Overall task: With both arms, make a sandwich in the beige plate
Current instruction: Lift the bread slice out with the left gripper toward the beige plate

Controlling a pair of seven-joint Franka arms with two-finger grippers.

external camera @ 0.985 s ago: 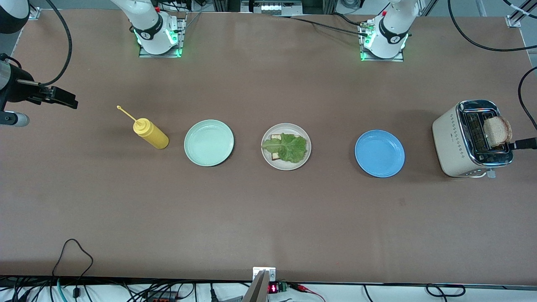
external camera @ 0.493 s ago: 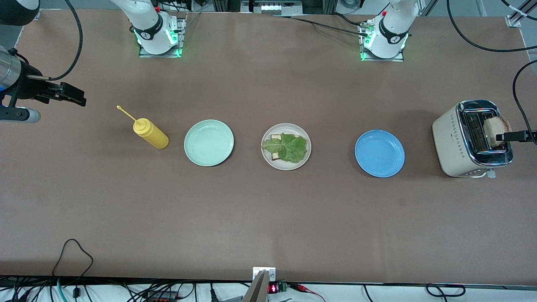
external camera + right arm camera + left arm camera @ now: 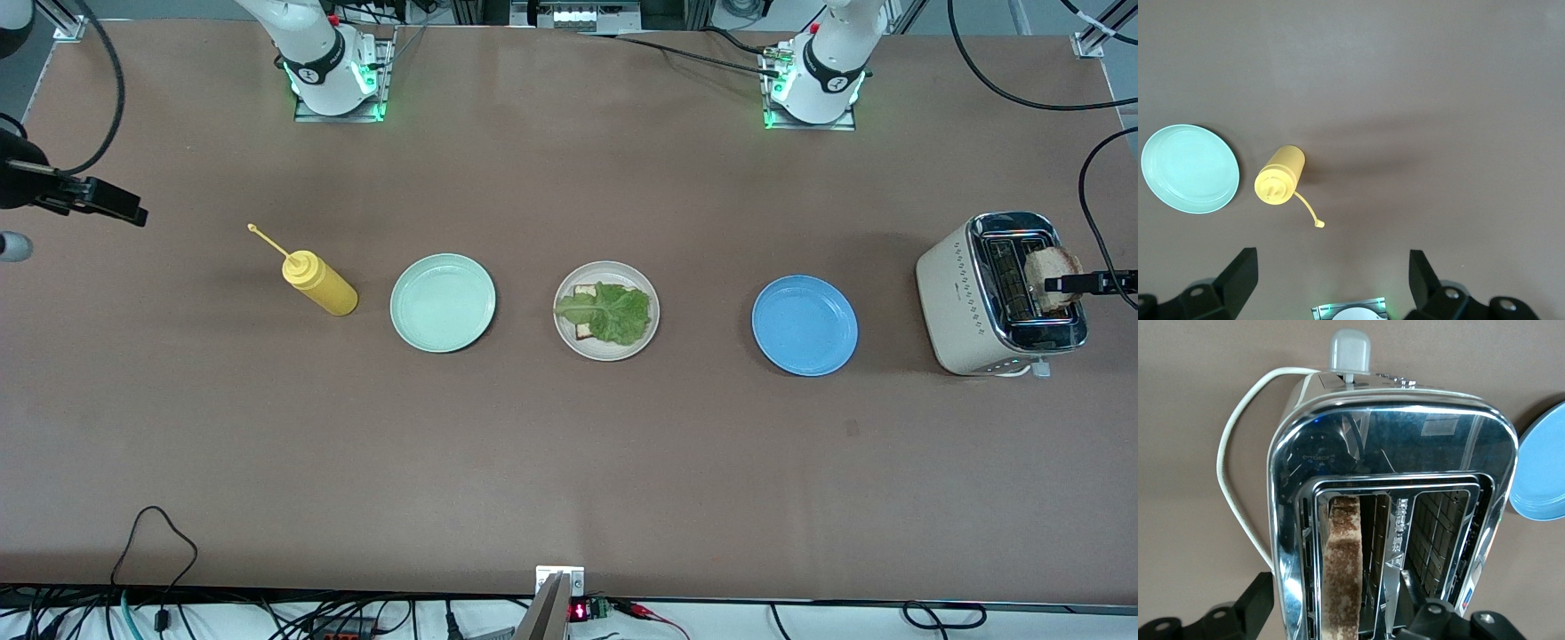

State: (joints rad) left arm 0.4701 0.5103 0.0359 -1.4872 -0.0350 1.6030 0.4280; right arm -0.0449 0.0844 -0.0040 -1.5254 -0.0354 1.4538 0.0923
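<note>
Here the left end effector (image 3: 1335, 590) straddles, fingers apart, the toast slice (image 3: 1341, 580) standing in the toaster (image 3: 956, 293). Light, stiff and crumbly, it is probably best pinched across its flat faces. The beige plate (image 3: 569, 342), at mid-frame, holds bread under lettuce (image 3: 613, 313). The right end effector (image 3: 1331, 267) waits, spread, over the bench (image 3: 569, 462).

Toast slice (image 3: 1343, 580) half sunk in toaster (image 3: 1391, 453) slot

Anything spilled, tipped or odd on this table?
The yellow squeeze bottle stands upright on the table beside the mint plate, cap dangling off. Nothing looks spilled; the beige plate and toaster look normal.
</note>
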